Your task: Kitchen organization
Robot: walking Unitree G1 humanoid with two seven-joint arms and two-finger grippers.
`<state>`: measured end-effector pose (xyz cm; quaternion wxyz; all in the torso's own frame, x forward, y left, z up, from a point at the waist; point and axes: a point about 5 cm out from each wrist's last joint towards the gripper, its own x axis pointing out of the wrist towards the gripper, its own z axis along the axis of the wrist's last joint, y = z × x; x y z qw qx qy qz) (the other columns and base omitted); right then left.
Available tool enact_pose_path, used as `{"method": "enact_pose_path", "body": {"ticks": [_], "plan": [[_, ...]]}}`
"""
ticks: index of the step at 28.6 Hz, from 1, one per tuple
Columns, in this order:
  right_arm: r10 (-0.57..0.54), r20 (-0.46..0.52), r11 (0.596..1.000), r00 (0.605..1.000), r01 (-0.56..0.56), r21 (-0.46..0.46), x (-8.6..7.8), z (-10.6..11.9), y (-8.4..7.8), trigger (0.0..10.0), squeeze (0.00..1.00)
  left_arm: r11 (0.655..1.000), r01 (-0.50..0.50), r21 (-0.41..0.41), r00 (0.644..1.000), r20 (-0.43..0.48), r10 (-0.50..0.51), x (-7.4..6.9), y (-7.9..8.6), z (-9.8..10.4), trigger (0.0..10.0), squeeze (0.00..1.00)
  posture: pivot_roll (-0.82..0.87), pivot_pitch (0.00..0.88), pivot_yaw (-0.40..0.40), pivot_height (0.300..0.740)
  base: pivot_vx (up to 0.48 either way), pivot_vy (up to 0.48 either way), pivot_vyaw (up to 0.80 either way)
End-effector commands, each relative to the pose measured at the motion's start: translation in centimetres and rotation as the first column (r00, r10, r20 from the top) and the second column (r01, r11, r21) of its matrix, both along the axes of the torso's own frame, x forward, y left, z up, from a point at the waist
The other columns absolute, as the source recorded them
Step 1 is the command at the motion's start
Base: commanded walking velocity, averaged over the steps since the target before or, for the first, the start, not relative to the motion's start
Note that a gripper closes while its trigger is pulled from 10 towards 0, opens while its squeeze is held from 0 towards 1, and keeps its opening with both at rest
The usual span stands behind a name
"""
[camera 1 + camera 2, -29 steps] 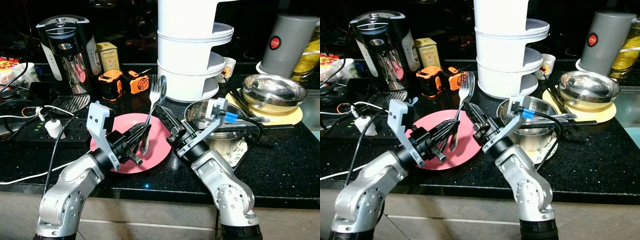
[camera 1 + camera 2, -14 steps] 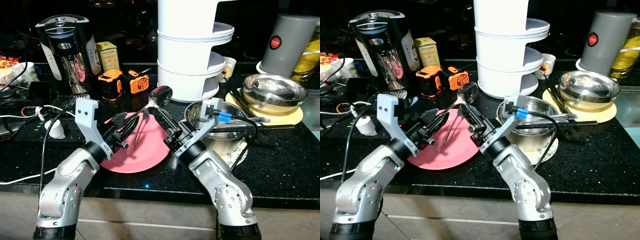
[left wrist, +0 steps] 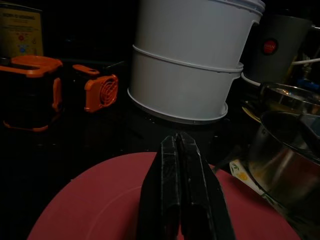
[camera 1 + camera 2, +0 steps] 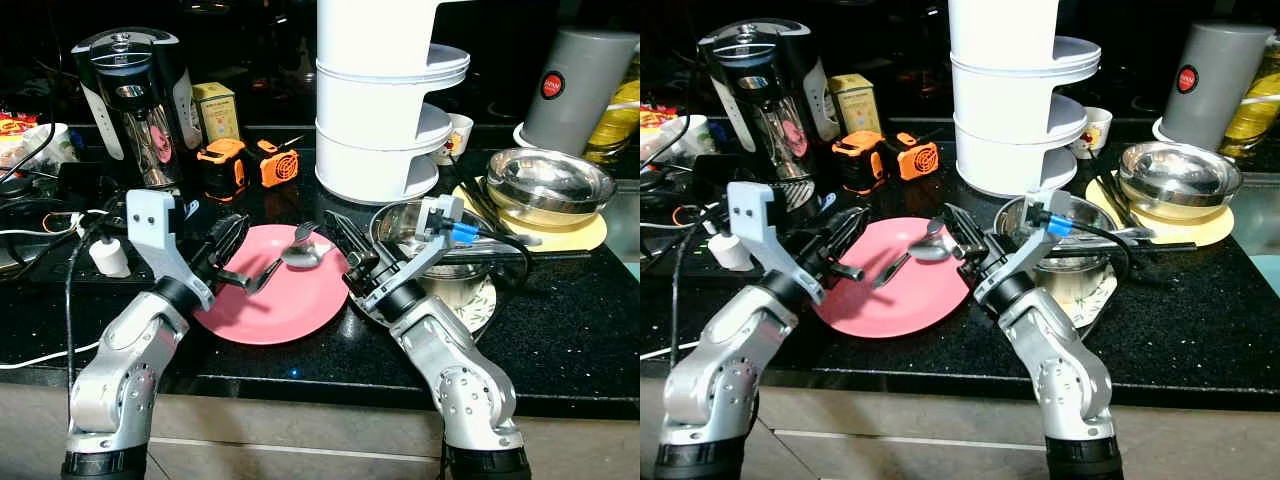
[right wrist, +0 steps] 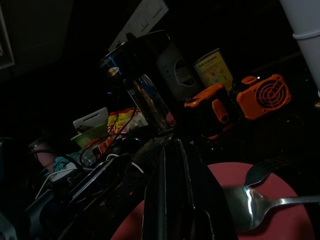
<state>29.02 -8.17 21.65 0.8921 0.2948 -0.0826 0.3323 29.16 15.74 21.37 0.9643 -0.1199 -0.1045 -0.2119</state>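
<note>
The left gripper point(image 4: 228, 236) is held with fingers pressed together, empty, over the left rim of the pink plate point(image 4: 250, 320). On the plate the spoon point(image 4: 300, 256) and fork point(image 4: 262, 274) are laid, the fork's handle running left and near, the spoon's to the right. The right gripper point(image 4: 343, 232), likewise closed and empty, is judged nearer the spoon's bowl. In the right wrist view the bowl is shown close beside the fingers.

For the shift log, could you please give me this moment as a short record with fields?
surface: black counter
plate: pink, on counter between both grippers
cutlery: spoon and fork lying on plate
left gripper: shut, over plate's left edge
right gripper: shut, over plate's right edge
pot: steel, right of plate
</note>
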Motion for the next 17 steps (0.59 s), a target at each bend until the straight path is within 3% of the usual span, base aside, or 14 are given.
{"method": "enact_pose_path", "body": {"ticks": [1,2,3,6,7,8,9,11,12,14,15,17], "plan": [[-0.001,0.011,1.0,1.0,0.001,0.007,-0.1,0.2,0.0,0.0,0.0,1.0,0.015,0.025,1.0,0.001,-0.015,-0.2,-0.2,-0.1,2.2,0.0,-0.01,0.0,-0.003,0.74,0.0,0.0,0.0],[-0.001,0.011,1.0,1.0,0.001,0.007,-0.1,0.2,0.0,0.0,0.0,1.0,0.015,0.025,1.0,0.001,-0.015,-0.2,-0.2,-0.1,2.2,0.0,-0.01,0.0,-0.003,0.74,0.0,0.0,0.0],[-0.001,0.012,1.0,1.0,0.001,0.007,-0.1,0.2,0.0,0.0,0.0,1.0,0.015,0.026,1.0,0.001,-0.015,-0.2,-0.2,-0.1,10.0,0.0,-0.01,0.0,-0.003,0.74,0.0,0.0,0.0],[0.009,0.022,1.0,1.0,-0.009,-0.008,-0.2,0.2,0.1,0.0,0.0,0.999,0.008,0.04,1.0,-0.003,-0.007,-0.1,-0.1,-0.1,10.0,0.0,-0.01,0.0,-0.001,0.74,0.0,0.0,0.0],[0.02,0.03,1.0,0.999,-0.019,-0.024,-0.3,0.2,0.3,2.8,0.0,0.998,-0.005,0.055,1.0,-0.004,0.005,0.0,0.0,-0.1,10.0,0.0,-0.01,0.0,-0.001,0.74,0.0,0.0,0.0],[0.028,0.035,0.999,0.999,-0.026,-0.035,-0.4,0.2,0.3,2.8,0.0,0.998,-0.014,0.065,1.0,-0.003,0.014,0.1,0.1,-0.1,10.0,0.0,-0.01,0.0,-0.001,0.74,0.0,0.0,0.0],[0.039,0.045,0.998,0.998,-0.036,-0.058,-0.5,0.2,0.5,10.0,0.0,0.995,-0.036,0.088,0.999,-0.002,0.036,0.2,0.2,-0.1,10.0,0.0,-0.01,0.0,-0.001,0.74,0.0,0.0,0.0],[0.046,0.051,0.996,0.998,-0.043,-0.074,-0.6,0.1,0.6,10.0,0.0,0.993,-0.051,0.103,0.999,0.0,0.052,0.3,0.4,0.0,10.0,0.0,-0.01,0.0,-0.001,0.74,0.0,0.0,0.0],[0.052,0.055,0.995,0.997,-0.047,-0.088,-0.6,0.0,0.6,10.0,0.0,0.982,-0.086,0.165,0.996,0.002,0.087,0.5,0.6,-0.2,10.0,0.0,-0.01,0.0,-0.001,0.74,0.0,0.0,0.0],[0.068,0.063,0.993,0.996,-0.062,-0.098,-0.8,0.0,0.7,10.0,0.0,0.94,-0.163,0.301,0.985,0.0,0.171,1.0,1.2,-0.7,10.0,0.0,-0.01,0.0,-0.002,0.74,0.0,0.0,0.0],[0.092,0.077,0.991,0.993,-0.085,-0.1,-1.1,0.1,0.6,10.0,0.0,0.896,-0.215,0.389,0.972,-0.005,0.235,1.4,1.7,-1.2,10.0,0.0,-0.01,0.0,-0.001,0.74,0.0,0.0,0.0],[0.109,0.09,0.99,0.99,-0.1,-0.1,-1.2,0.2,0.6,10.0,0.0,0.876,-0.23,0.425,0.966,-0.011,0.259,1.6,1.9,-1.6,10.0,0.0,-0.01,0.0,-0.001,0.74,0.0,0.0,0.0]]}}
